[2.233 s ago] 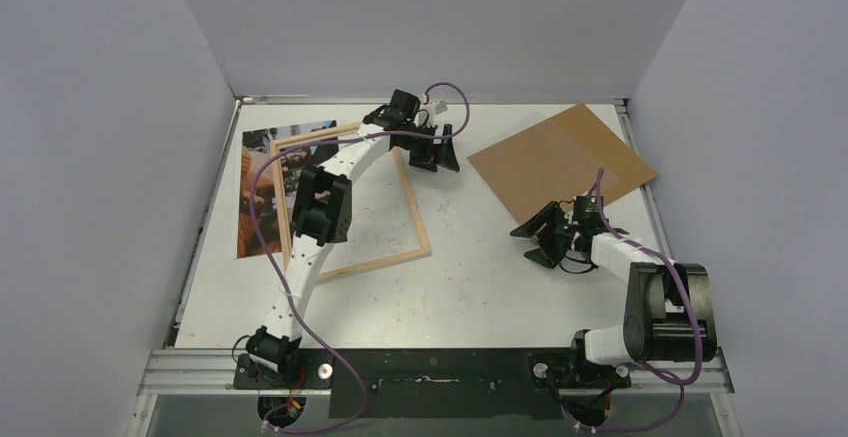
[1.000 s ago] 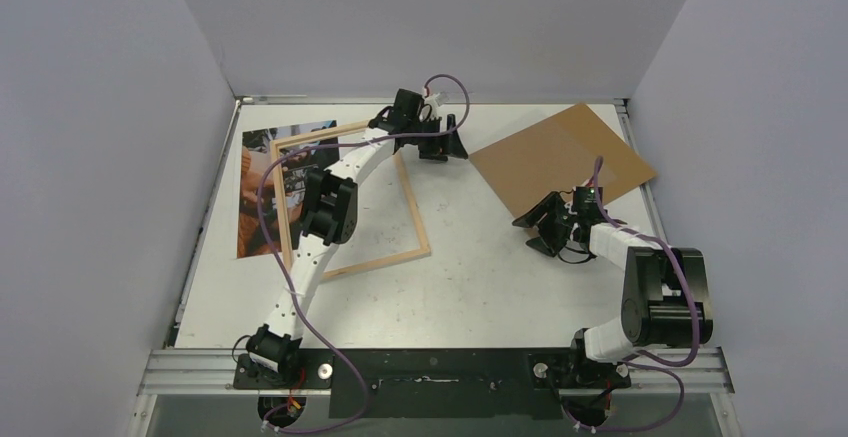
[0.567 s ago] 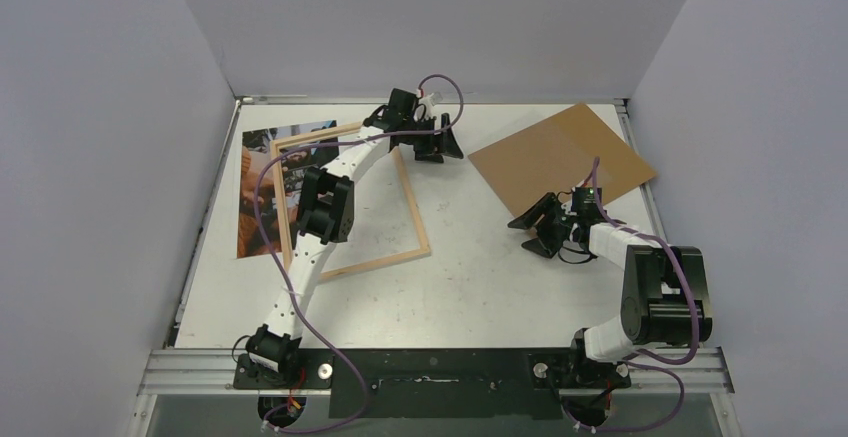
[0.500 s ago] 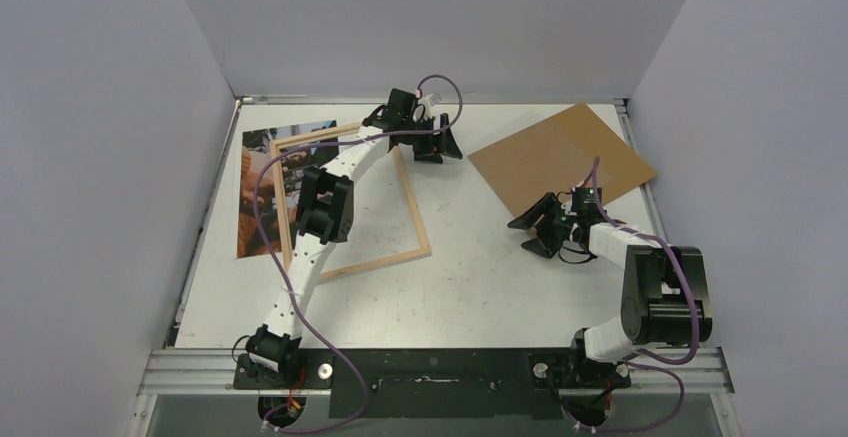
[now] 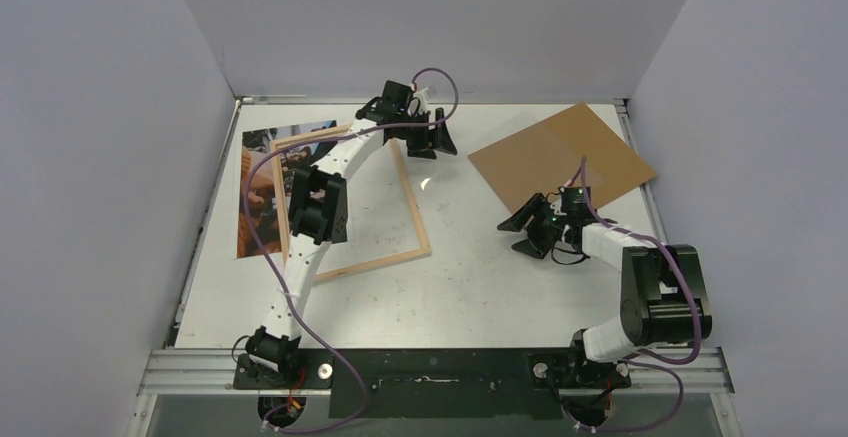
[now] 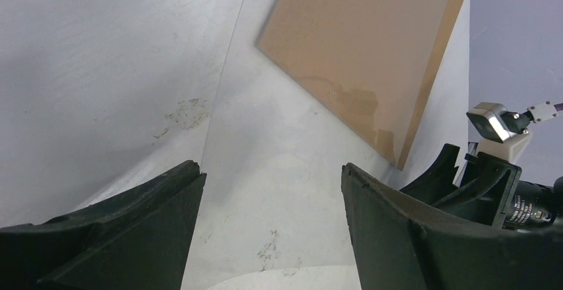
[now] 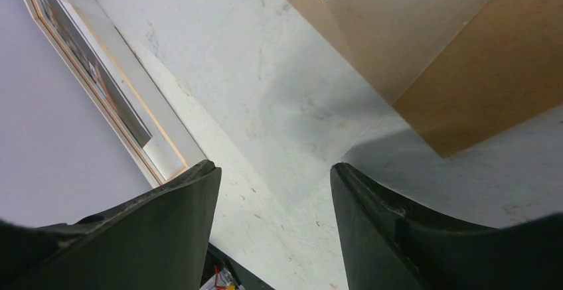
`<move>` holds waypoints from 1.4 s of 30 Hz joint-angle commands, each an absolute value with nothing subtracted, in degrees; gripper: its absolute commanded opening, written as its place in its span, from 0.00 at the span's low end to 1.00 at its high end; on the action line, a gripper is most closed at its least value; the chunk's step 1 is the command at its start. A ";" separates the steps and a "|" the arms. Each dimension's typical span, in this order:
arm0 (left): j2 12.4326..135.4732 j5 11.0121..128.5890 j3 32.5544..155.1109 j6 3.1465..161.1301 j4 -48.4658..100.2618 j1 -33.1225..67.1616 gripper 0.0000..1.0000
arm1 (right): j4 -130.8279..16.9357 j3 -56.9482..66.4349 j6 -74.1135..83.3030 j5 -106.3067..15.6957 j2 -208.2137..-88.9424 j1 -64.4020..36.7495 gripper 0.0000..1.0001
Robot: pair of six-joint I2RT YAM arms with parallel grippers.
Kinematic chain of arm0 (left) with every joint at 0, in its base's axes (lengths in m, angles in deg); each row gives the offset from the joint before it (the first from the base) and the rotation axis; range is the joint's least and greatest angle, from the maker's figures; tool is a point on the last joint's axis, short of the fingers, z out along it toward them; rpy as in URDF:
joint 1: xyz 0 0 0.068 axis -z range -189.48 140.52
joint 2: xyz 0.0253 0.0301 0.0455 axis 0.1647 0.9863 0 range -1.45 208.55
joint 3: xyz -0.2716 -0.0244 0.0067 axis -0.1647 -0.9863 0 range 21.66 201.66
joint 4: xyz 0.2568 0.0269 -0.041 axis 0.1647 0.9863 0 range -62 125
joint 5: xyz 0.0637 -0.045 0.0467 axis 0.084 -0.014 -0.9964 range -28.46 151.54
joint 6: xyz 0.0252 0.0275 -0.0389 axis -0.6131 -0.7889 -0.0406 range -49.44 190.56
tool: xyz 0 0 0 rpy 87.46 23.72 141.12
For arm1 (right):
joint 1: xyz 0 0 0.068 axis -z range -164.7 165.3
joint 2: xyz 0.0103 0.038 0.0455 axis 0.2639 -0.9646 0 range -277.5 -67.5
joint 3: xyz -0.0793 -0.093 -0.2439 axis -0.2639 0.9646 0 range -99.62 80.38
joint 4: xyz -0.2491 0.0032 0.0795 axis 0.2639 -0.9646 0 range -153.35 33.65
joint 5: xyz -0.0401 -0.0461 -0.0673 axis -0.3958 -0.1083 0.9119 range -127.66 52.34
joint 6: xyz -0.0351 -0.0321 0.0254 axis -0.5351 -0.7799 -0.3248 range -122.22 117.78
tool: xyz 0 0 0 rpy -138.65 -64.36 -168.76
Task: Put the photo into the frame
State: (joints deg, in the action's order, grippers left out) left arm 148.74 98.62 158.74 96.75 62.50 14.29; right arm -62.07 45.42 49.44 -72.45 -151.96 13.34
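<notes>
Left jaws and right jaws are both part open, holding a clear sheet between them. Frame (image 5: 414, 202) lies just beside the left jaws; photo (image 5: 256, 219) peeks out past its far side, partly hidden under it and the left arm (image 5: 320, 207).

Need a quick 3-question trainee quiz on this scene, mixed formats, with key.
1. True or false: the dark paper photo lies partly under the light wooden rectangular frame.
2. Fill in: in the top view, the flat brown fibreboard panel lies to the ___ of the frame.
3. What is the right gripper holding? A) the photo B) the panel C) a clear sheet

Key: 1 true; 2 right; 3 C
</notes>
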 commanded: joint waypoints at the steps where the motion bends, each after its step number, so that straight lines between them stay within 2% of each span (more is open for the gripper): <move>1: 143.46 100.29 159.69 95.69 65.66 14.42 0.73 | -54.71 44.36 50.87 -73.18 -150.67 11.05 0.62; 11: 138.35 94.46 154.27 93.36 70.20 12.27 0.73 | -53.14 43.29 52.02 -71.68 -152.27 6.48 0.63; 22: 131.57 95.29 142.25 91.65 70.86 7.28 0.73 | -53.22 42.27 51.74 -70.86 -155.78 4.26 0.63; 27: 129.71 92.63 139.33 88.84 72.76 5.35 0.85 | -56.14 41.53 50.15 -68.93 -156.94 3.61 0.63; 32: 129.57 88.25 139.64 84.62 77.23 5.30 0.88 | -56.17 41.92 49.58 -67.77 -157.01 3.52 0.63; 36: 130.29 86.83 138.28 83.18 78.91 5.34 0.88 | -59.22 41.67 48.53 -67.02 -156.74 3.50 0.63; 42: 131.34 95.61 134.76 86.01 77.67 5.21 0.77 | -59.96 41.62 47.53 -66.32 -156.75 3.50 0.63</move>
